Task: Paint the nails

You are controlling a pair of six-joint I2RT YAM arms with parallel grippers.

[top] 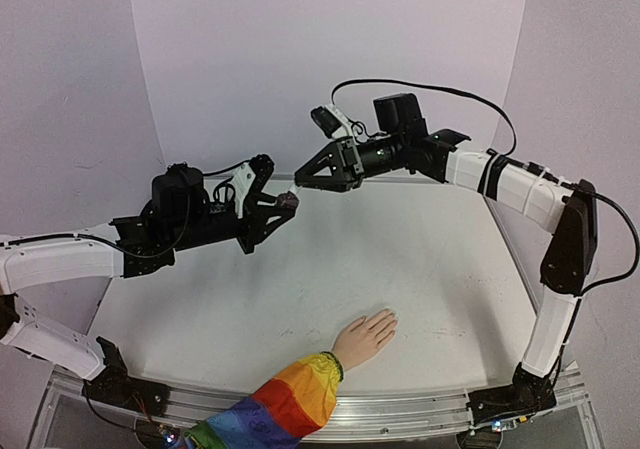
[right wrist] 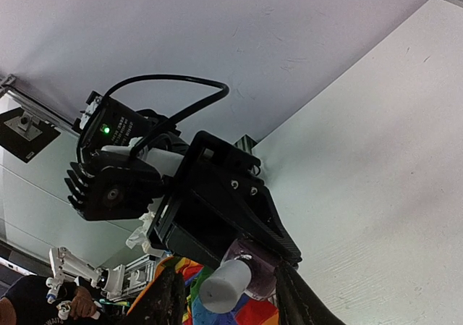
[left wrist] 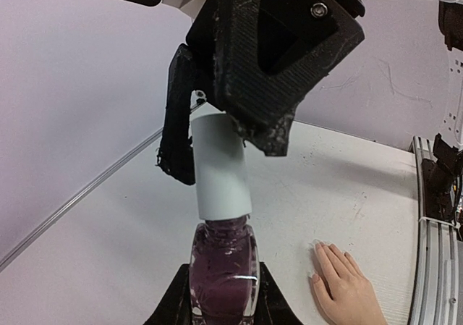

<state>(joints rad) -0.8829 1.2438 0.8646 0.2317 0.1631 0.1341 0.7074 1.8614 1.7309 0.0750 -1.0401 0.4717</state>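
Observation:
The mannequin hand (top: pixel 365 337) lies palm down near the table's front edge, its rainbow-striped sleeve (top: pixel 285 409) trailing toward me. Its nails (left wrist: pixel 316 246) look pale and skin-toned in the left wrist view. My left gripper (top: pixel 285 207) is raised over the table's back left and shut on a dark purple polish bottle (left wrist: pixel 223 271). The bottle's white cap (left wrist: pixel 221 169) points at my right gripper (top: pixel 298 183). That gripper's black fingers (right wrist: pixel 163 300) straddle the cap (right wrist: pixel 226 285) with a gap showing on each side, so it stands open.
The white table (top: pixel 420 259) is backed by pale walls. A metal rail (top: pixel 400 409) runs along its near edge, carrying the right arm's base (top: pixel 510 401). The right arm's elbow (top: pixel 570 239) stands high at the right side.

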